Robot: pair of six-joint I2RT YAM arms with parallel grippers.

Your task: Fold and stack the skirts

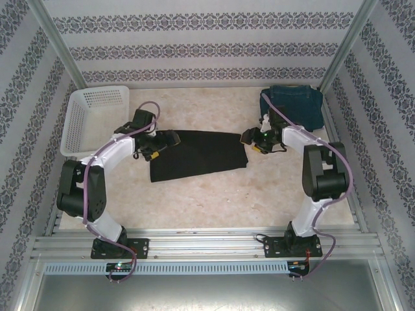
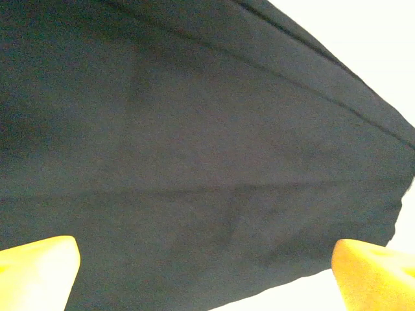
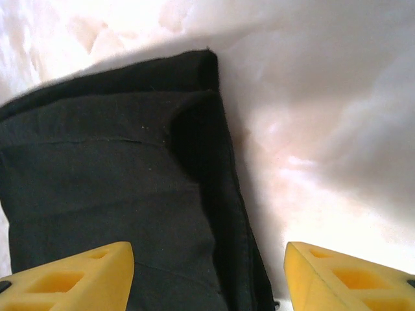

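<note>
Item one, the black skirt [image 1: 198, 154]: I logged it lying flat near the middle of the table [image 1: 214, 201], stretched between the two arms, its left end under the left gripper [image 1: 170, 138] and its right end just short of the right gripper [image 1: 249, 137]. Through the right wrist camera I saw the black skirt [image 3: 110, 175] doubled over, an upper layer resting on a lower one whose corner showed past it, with the pale table [image 3: 324, 129] bare beside its edge. Item two, the denim skirt [image 1: 295, 107]: I noted it as a dark blue bundle in the far right corner of the table, well apart from the black one and behind the right arm. Item three, the white mesh basket [image 1: 94, 120]: it sat along the left edge towards the far left corner, and I could make out nothing inside it. Left gripper [image 2: 207, 275]: I recorded its yellow fingers [image 2: 35, 269] spread wide, low over the black skirt [image 2: 194, 142], with dark cloth spanning the gap beneath them and nothing pinched. Right gripper [image 3: 207, 272]: its fingers [image 3: 71, 278] likewise stood apart, one above the cloth and the other above bare table, straddling the skirt's right edge and clamped on nothing.
</note>
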